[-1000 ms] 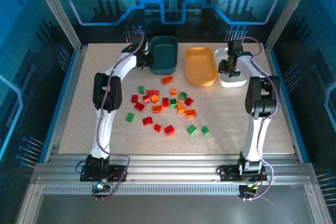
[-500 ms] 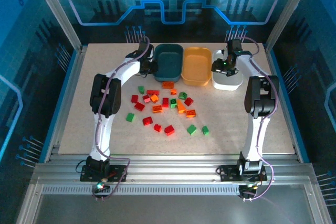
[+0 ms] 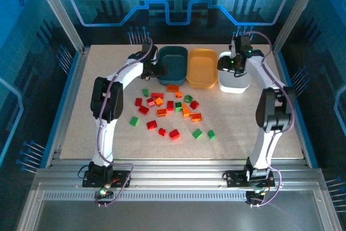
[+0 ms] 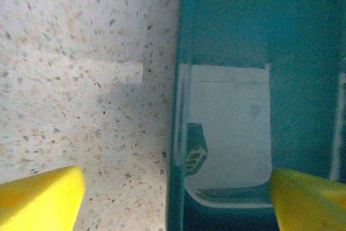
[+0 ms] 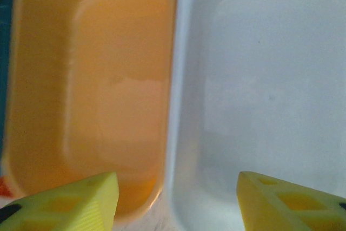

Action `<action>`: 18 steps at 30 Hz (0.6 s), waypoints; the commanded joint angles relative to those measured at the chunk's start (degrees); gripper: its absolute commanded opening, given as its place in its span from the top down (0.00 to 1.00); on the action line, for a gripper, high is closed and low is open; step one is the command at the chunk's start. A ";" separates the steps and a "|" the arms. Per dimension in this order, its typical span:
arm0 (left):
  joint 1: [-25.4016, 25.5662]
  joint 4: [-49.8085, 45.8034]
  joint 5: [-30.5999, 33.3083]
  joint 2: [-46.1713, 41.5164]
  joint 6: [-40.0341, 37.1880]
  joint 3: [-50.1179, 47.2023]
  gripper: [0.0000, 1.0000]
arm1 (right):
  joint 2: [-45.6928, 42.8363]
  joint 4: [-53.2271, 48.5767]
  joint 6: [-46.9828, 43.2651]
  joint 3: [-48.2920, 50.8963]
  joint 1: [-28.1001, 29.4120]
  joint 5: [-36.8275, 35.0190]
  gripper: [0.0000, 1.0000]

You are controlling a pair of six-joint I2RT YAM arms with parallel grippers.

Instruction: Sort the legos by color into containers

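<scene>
Three containers stand side by side at the back: a dark teal tray (image 3: 174,64), an orange tray (image 3: 203,67) and a white tray (image 3: 234,78). The legos (image 3: 167,106), red, orange and green, lie scattered on the table in front of them. My left gripper (image 3: 155,70) (image 4: 175,204) is open wide and straddles the teal tray's left wall (image 4: 175,133). A small dark green piece (image 4: 195,147) sits against that wall inside; I cannot tell what it is. My right gripper (image 3: 233,64) (image 5: 175,204) is open, one finger over the orange tray (image 5: 108,90) and one over the white tray (image 5: 259,79).
A speckled tabletop (image 3: 108,106) is fenced by metal posts and blue panels. An orange brick (image 3: 172,87) lies just in front of the teal tray. A green brick (image 3: 211,133) and a red one (image 3: 174,133) mark the near edge of the pile.
The teal tray has slid right and the orange and white trays left, so all three now stand together. The left gripper's jaws have opened off the teal tray's wall.
</scene>
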State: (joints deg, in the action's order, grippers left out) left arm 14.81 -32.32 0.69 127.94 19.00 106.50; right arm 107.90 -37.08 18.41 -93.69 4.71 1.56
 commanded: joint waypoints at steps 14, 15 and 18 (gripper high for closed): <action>0.58 30.19 -12.23 -46.73 26.68 -58.98 0.01 | -34.12 -6.89 10.45 46.85 25.91 -5.21 0.34; 0.66 31.45 -13.92 -47.99 27.69 -62.38 0.01 | -34.38 -7.21 10.88 48.06 26.89 -4.94 0.34; 1.43 30.93 -15.05 -52.06 28.03 -68.30 0.01 | -34.17 -6.57 10.87 50.53 28.66 -4.06 0.34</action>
State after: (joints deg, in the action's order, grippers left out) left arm 15.33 -5.85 -9.65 80.07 42.00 41.39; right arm 74.65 -42.96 27.33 -44.62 31.99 -3.22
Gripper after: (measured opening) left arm 0.990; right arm 0.659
